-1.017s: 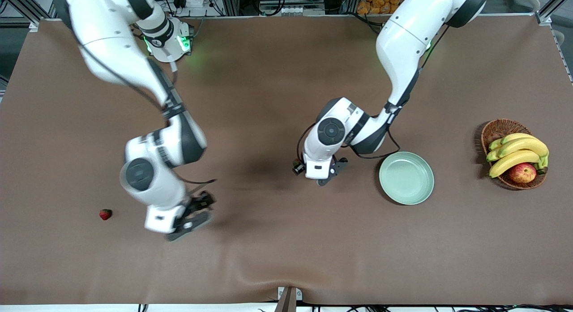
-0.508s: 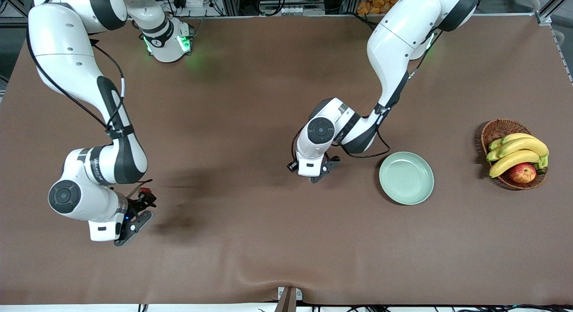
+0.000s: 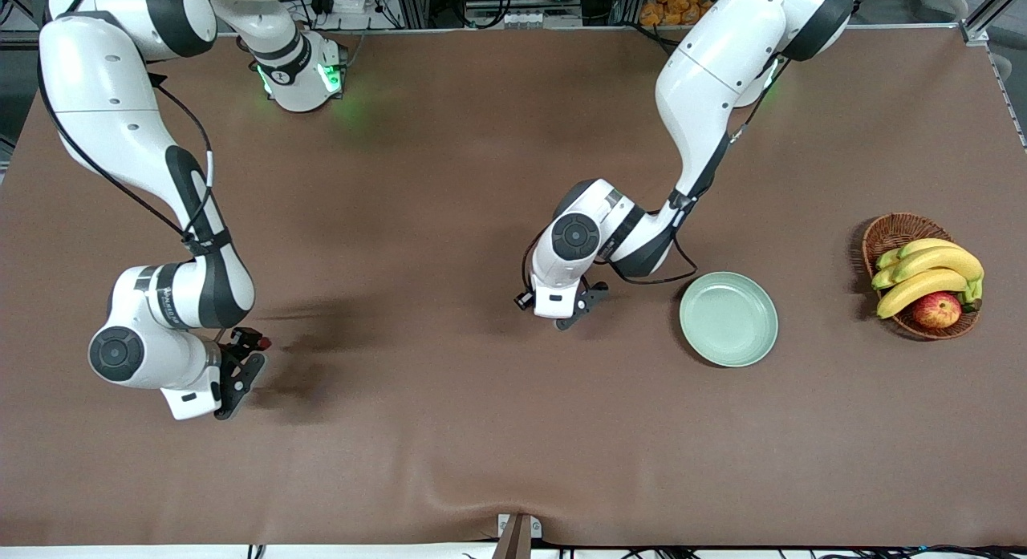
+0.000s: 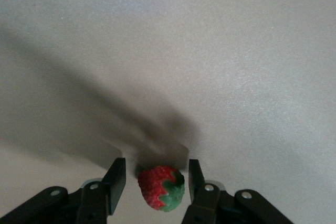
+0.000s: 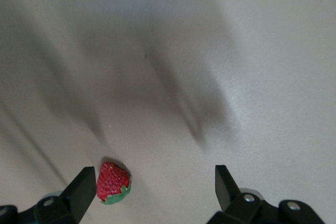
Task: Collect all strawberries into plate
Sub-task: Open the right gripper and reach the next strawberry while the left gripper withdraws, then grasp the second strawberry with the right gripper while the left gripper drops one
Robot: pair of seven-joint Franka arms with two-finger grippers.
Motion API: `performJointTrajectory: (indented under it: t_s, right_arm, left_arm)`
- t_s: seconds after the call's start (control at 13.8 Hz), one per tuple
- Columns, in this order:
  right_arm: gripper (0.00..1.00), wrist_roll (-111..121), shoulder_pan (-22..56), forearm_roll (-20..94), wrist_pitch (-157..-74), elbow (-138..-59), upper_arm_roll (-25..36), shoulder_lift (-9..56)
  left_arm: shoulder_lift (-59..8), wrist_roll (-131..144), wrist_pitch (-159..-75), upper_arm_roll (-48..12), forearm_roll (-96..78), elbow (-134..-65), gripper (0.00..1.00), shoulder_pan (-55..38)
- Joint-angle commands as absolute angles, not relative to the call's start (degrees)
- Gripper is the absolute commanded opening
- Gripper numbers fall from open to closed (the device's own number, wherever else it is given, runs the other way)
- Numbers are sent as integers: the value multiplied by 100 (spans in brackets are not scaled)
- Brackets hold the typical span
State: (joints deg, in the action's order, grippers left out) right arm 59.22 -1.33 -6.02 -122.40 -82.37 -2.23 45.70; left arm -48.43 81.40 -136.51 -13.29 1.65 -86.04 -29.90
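Observation:
A red strawberry (image 4: 160, 187) with a green top lies on the brown table between the fingers of my left gripper (image 4: 156, 163). The jaws stand a little apart from it on both sides, so the gripper is open. In the front view that left gripper (image 3: 570, 310) is low over the table beside the mint-green plate (image 3: 728, 318), which holds nothing. My right gripper (image 5: 153, 173) is wide open over a second strawberry (image 5: 112, 183), which lies close to one finger (image 5: 83, 187). In the front view the right gripper (image 3: 230, 380) hides that berry, near the right arm's end of the table.
A brown wicker basket (image 3: 889, 230) with bananas (image 3: 927, 274) and an apple (image 3: 936, 309) stands at the left arm's end of the table, past the plate. The brown cloth wrinkles up near the front edge (image 3: 481, 471).
My right arm has swung toward its end of the table and come down over the strawberry there. The left gripper has shifted slightly away from the plate, and its jaws have narrowed.

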Motion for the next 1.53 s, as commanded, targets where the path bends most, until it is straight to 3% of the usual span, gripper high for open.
performJointTrajectory:
  t_s: [0.0, 0.22, 0.36, 0.51, 0.87, 1.45]
  right_arm:
    - [100, 6310, -264, -817, -12778, -8971, -334, 4185]
    - [100, 6319, -272, -1159, -13401, -9666, -343, 3815]
    - [100, 6407, -290, -1221, -13491, -9729, -343, 3806]
    - [100, 6661, -281, -1213, -13474, -9773, -352, 3806]
    - [100, 6979, -237, -1213, -13491, -9861, -378, 3850]
    - [100, 6952, -290, -1213, -13561, -9992, -378, 3885]
  left_arm:
    - [-4975, 8271, -13763, -1274, 272, -8446, 48, -3067]
    - [-5010, 8200, -13799, -1274, 272, -8446, 31, -3067]
    - [-5010, 8165, -13799, -1275, 281, -8438, 10, -3067]
    - [-4966, 8121, -13799, -1274, 290, -8420, 0, -3059]
    - [-4589, 8104, -13633, -1274, 308, -8463, 0, -2805]
    - [-3657, 6349, -11261, -1292, 308, -8639, 0, -1470]
